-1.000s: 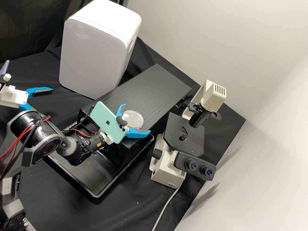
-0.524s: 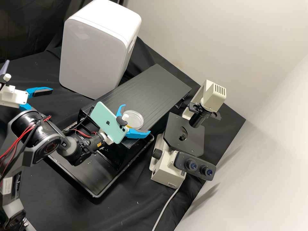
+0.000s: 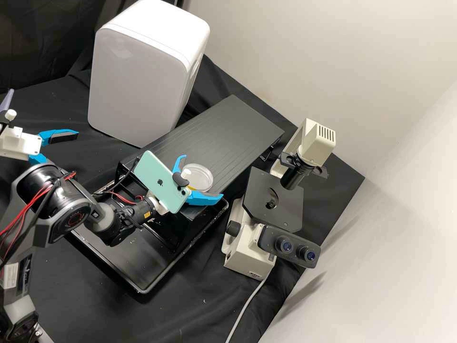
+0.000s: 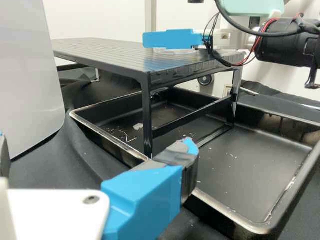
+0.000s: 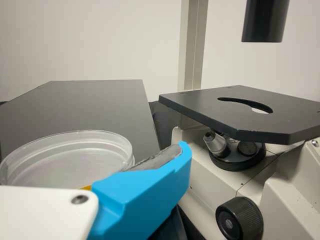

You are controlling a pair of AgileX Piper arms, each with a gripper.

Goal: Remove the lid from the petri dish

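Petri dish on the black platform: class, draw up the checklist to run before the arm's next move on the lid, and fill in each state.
1. Petri dish flat on the black platform: ok.
2. Lid seated on the dish: ok.
3. Right gripper closed, one finger on either side of the dish: ok.
4. Finger pads touching the lid's rim: cannot tell.
5. Left gripper open, well away from the dish: ok.
6. Microscope apart from the right gripper: ok.

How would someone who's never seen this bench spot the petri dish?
Find the big white box at the back; a black ribbed shelf stands beside it. On the shelf's near end, by the microscope, sits the petri dish: the only clear, round thing there.
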